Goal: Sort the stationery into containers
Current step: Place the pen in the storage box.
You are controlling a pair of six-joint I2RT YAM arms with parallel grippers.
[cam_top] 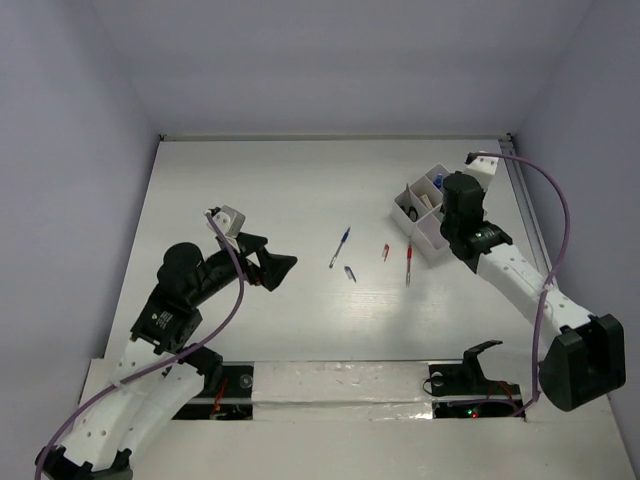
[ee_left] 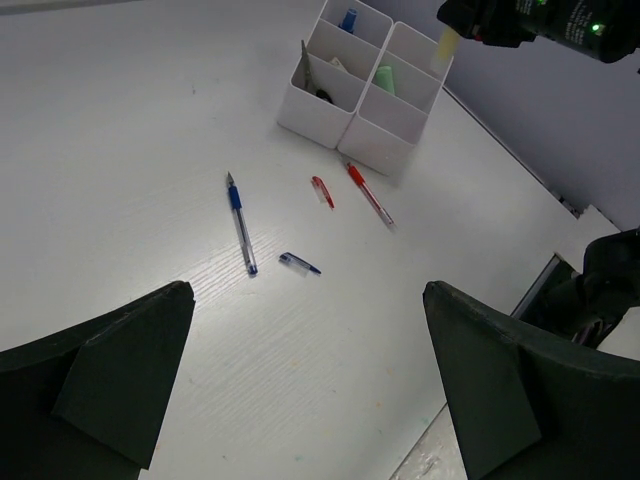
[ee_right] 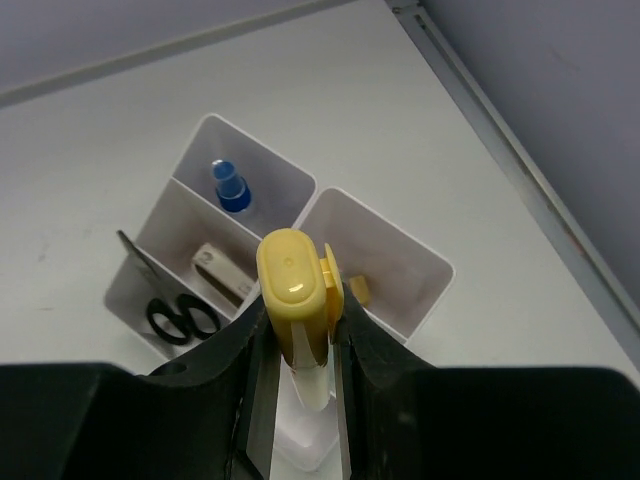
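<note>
Right wrist view: right fingers (ee_right: 365,372) clamp a yellow highlighter (ee_right: 292,290); left wrist view: left fingers (ee_left: 120,370) spread apart.

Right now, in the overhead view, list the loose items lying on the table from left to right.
blue pen → red cap → red pen. The blue cap is left out: it lies just below the blue pen's right end, so its place in the order is unclear.
</note>
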